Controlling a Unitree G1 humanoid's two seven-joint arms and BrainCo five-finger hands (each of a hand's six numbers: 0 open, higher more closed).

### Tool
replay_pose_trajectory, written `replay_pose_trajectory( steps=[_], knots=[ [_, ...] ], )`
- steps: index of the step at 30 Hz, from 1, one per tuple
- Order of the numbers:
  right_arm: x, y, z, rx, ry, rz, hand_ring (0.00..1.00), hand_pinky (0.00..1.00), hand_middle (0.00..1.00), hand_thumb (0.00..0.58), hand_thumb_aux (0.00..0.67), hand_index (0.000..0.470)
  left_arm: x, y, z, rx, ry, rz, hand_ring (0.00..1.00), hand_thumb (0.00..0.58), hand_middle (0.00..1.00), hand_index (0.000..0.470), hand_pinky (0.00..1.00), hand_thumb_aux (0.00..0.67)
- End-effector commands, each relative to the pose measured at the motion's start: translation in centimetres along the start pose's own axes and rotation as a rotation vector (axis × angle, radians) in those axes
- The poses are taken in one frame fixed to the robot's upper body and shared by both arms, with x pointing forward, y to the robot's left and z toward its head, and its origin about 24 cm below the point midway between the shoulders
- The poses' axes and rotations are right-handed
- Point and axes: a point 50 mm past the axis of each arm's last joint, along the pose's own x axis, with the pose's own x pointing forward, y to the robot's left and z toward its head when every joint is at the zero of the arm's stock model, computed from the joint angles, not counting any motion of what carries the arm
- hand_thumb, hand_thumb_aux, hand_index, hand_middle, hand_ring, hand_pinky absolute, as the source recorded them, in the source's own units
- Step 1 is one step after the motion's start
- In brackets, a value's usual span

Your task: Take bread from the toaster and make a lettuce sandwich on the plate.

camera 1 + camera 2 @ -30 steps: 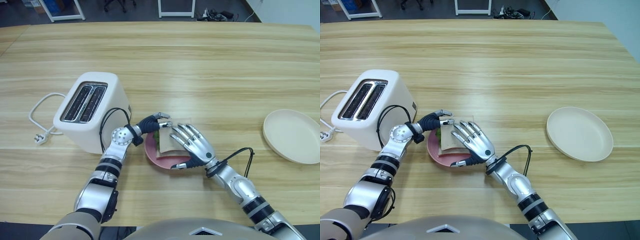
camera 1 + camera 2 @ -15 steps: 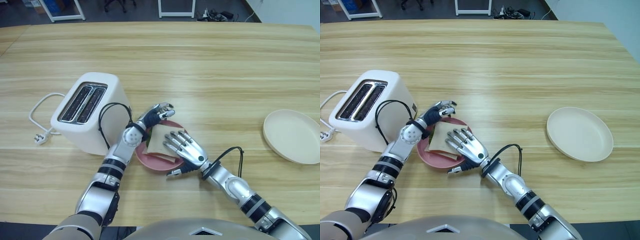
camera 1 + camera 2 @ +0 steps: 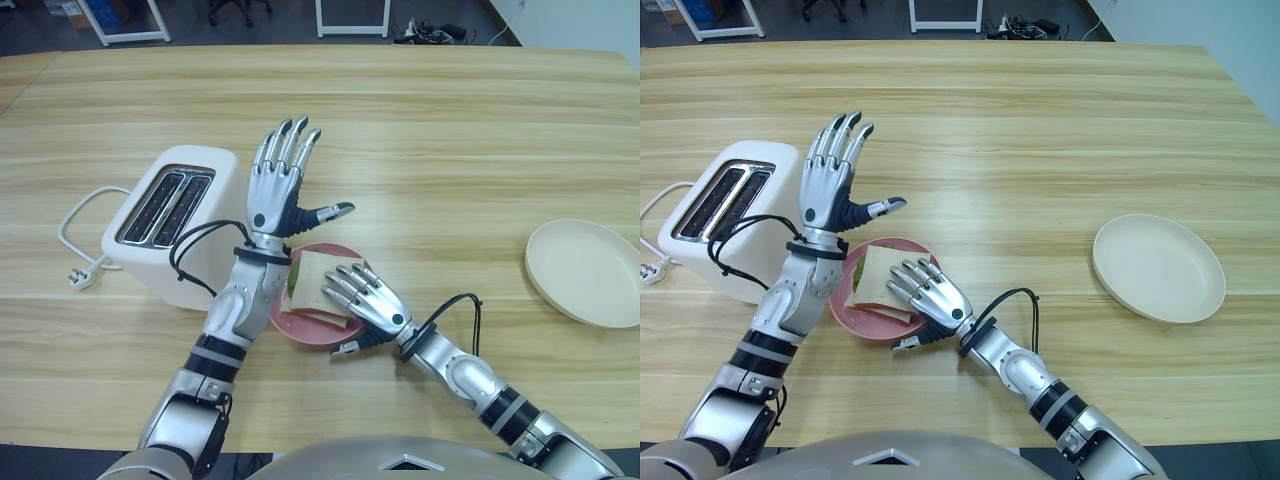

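In the left eye view, the left hand [image 3: 278, 183] has come up off the plate [image 3: 303, 334]. A second ago it was low at the plate's left rim with its fingers curled by the bread. Now it stands raised at centre-left of the frame, palm facing away from the camera, fingers spread wide and holding nothing. The right hand [image 3: 364, 303] has barely moved. It lies flat with its fingers stretched out, the tips resting on the sandwich's near right edge and gripping nothing. The sandwich [image 3: 318, 276] sits on the pink plate at frame centre. Its top slice is now mostly uncovered, and a strip of lettuce [image 3: 293, 276] shows at its left side.

In the right eye view, the same raised, open left hand is well clear above the plate. The toaster [image 3: 720, 215] is at the left edge with both slots dark and no bread standing up in them. A cream dish [image 3: 1158, 267] lies well apart at the right, unused.

With both hands letting go and the bread stacked over the lettuce, the sandwich looks assembled. Probably all that remains is for the right hand to withdraw.
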Motion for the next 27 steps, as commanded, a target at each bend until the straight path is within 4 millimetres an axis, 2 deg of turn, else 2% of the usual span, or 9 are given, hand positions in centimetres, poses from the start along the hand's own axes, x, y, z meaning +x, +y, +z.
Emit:
replay_pose_trajectory(
  steps=[1,20,21,22,23,24,25,26,27],
  knots=[
    [-7.5,5.0,-3.3,-0.039,0.14,0.448,0.0,0.0,0.0,0.0,0.0,0.0,-2.3,-1.1,-0.7,-0.082,0.081,-0.076,0.0,0.0,0.0,0.0,0.0,0.0],
    [-5.2,-7.2,-4.2,0.187,0.169,-0.518,0.0,0.0,0.0,0.0,0.0,0.0,-5.4,-1.1,-2.7,-0.279,0.184,-0.076,0.0,0.0,0.0,0.0,0.0,0.0],
    [-5.5,-7.7,-4.3,0.226,0.177,-0.548,0.0,0.0,0.0,0.0,0.0,0.0,-5.7,-0.7,-2.7,-0.29,0.164,-0.073,0.94,0.0,0.94,0.0,0.94,0.0],
    [-5.9,-8.0,-4.4,0.257,0.186,-0.56,0.0,0.0,0.0,0.0,0.0,0.0,-6.0,-0.4,-2.8,-0.3,0.145,-0.082,1.0,0.458,1.0,0.254,1.0,0.363],
    [-6.3,-8.2,-4.7,0.28,0.198,-0.566,0.15,0.15,0.15,0.0,0.0,0.0,-6.5,-0.1,-2.7,-0.307,0.106,-0.131,1.0,0.58,1.0,0.47,1.0,0.67],
    [-6.9,-8.2,-4.9,0.311,0.206,-0.544,1.0,1.0,1.0,0.0,0.0,0.0,-7.0,0.2,-2.8,-0.326,0.08,-0.21,1.0,0.58,1.0,0.47,1.0,0.67],
    [-7.5,-8.2,-5.1,0.319,0.214,-0.527,1.0,1.0,1.0,0.443,0.344,0.241,-7.6,0.7,-3.0,-0.358,0.081,-0.287,1.0,0.58,1.0,0.47,1.0,0.67],
    [-8.2,-8.2,-5.4,0.315,0.224,-0.499,1.0,1.0,1.0,0.58,0.67,0.47,-8.1,1.4,-3.2,-0.381,0.083,-0.347,1.0,0.58,1.0,0.47,1.0,0.67],
    [-9.0,-8.0,-5.8,0.298,0.24,-0.458,1.0,1.0,1.0,0.58,0.67,0.47,-8.6,2.4,-3.4,-0.405,0.094,-0.403,1.0,0.58,1.0,0.47,1.0,0.67]
  ],
)
